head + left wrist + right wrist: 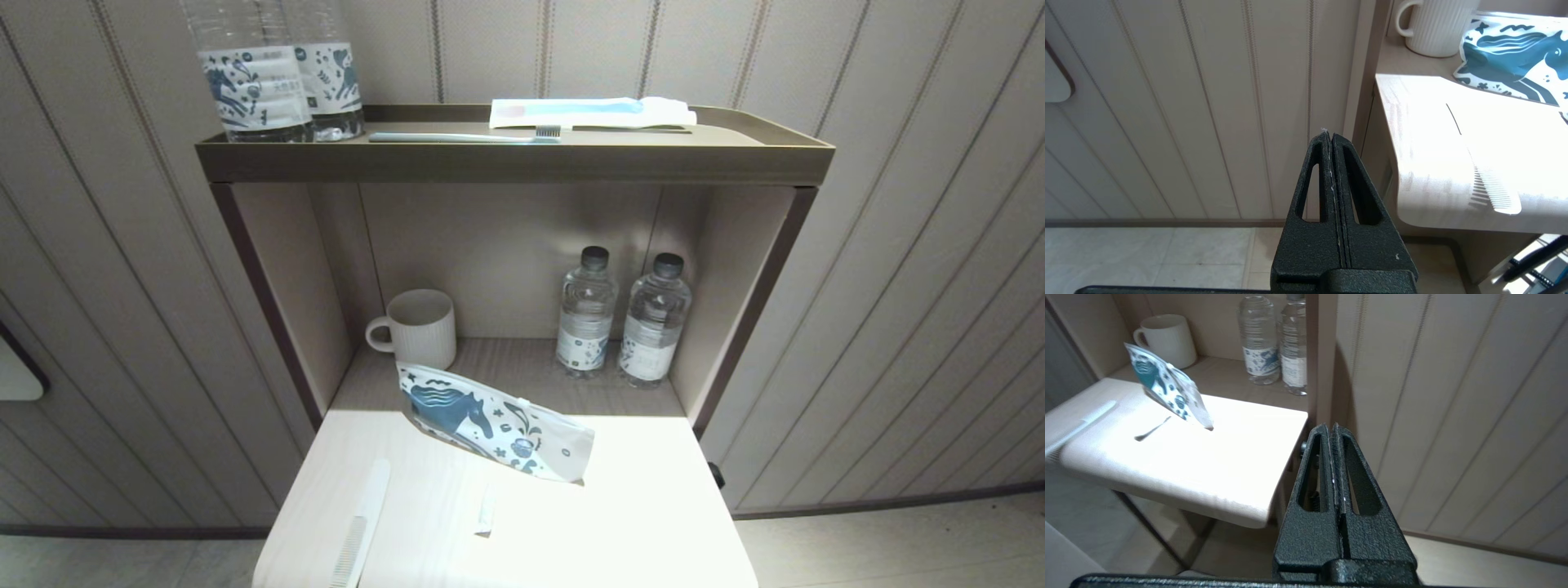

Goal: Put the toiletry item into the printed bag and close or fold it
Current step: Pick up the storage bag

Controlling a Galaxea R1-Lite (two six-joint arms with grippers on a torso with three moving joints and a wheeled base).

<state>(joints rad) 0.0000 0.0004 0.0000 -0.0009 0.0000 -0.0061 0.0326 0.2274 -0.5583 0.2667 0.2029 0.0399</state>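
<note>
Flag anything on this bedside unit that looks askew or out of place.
The printed bag sits propped at a slant on the lower surface rather than lying flat. The white comb pokes past the front edge. The mug and the water bottles stand upright; nothing looks spilled.

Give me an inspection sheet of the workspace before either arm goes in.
Surface: pale table, brightly lit.
Job's things: printed bag propped on edge; white comb and small white packet lying flat before it.
Clutter: mug, two water bottles in the niche; toothbrush on the top shelf.
Grippers: left gripper and right gripper shut, empty, off the table's sides.
Cables: nothing seen.
Surroundings: panelled wall.
</note>
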